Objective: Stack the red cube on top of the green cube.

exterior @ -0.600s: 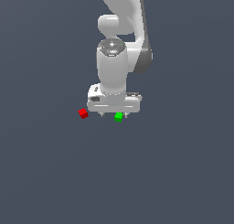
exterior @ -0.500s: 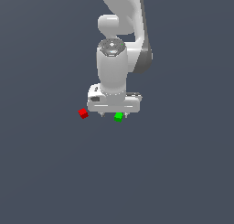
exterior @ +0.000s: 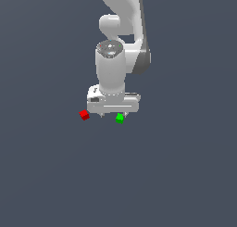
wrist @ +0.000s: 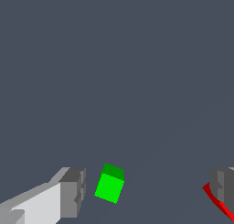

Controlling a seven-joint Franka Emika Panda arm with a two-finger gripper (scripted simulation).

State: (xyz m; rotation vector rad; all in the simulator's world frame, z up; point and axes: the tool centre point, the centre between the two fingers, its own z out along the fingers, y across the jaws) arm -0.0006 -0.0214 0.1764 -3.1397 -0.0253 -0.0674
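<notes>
While the gripper (wrist: 148, 191) hangs well above the cubes with its jaws spread wide, the green cube (wrist: 109, 184) appears between them and the red cube (exterior: 84, 115) sits just outside one finger. Closing now would grab nothing.

The exterior view looks from a raised point, well back, onto a plain grey floor (exterior: 55, 175), with the white arm (exterior: 113, 68) at centre. The wrist view sits on the arm, well above the floor (wrist: 114, 58), facing down past its own fingers (wrist: 73, 193). Both views share the green cube (exterior: 120, 118) (wrist: 109, 184) and, at its nine o'clock in the exterior view, the red cube (exterior: 84, 115) (wrist: 219, 202).
</notes>
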